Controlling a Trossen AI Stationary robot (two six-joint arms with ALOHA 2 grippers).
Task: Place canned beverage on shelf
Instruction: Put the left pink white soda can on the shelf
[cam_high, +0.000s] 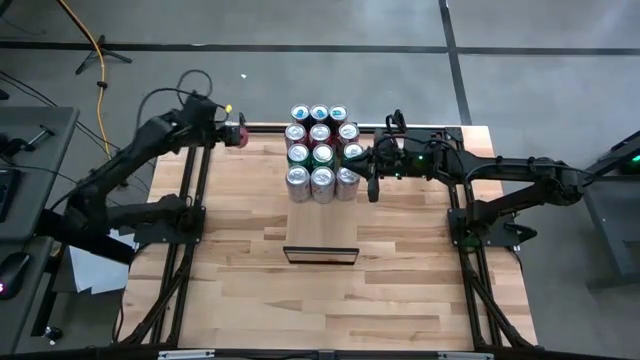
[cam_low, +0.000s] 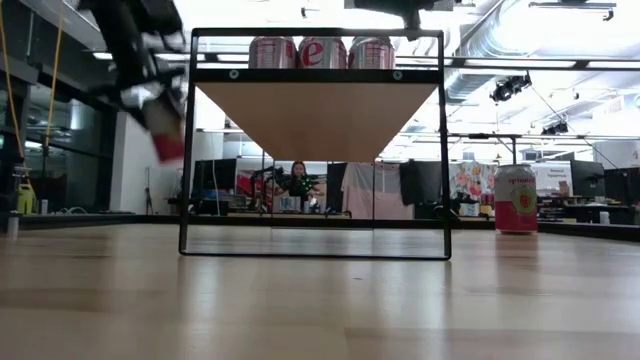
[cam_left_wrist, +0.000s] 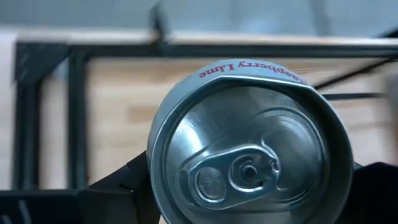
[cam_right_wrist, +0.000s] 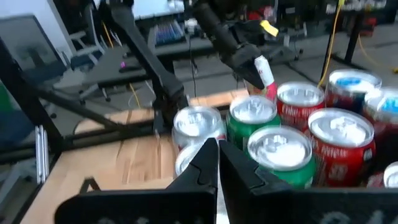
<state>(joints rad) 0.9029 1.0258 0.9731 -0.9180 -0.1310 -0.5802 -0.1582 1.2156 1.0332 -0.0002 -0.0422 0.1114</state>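
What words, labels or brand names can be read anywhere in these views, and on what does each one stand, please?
"Raspberry Lime" – red letters along the rim of the can held in the left gripper.
Lone can on the table: has a label, too blurred to read.
Cans on the shelf: red lettering, only fragments, unreadable.
Cans beside the right gripper: no readable text.

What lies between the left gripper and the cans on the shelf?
Only bare tabletop, seen in the high view, lies between the left gripper and the shelved cans.
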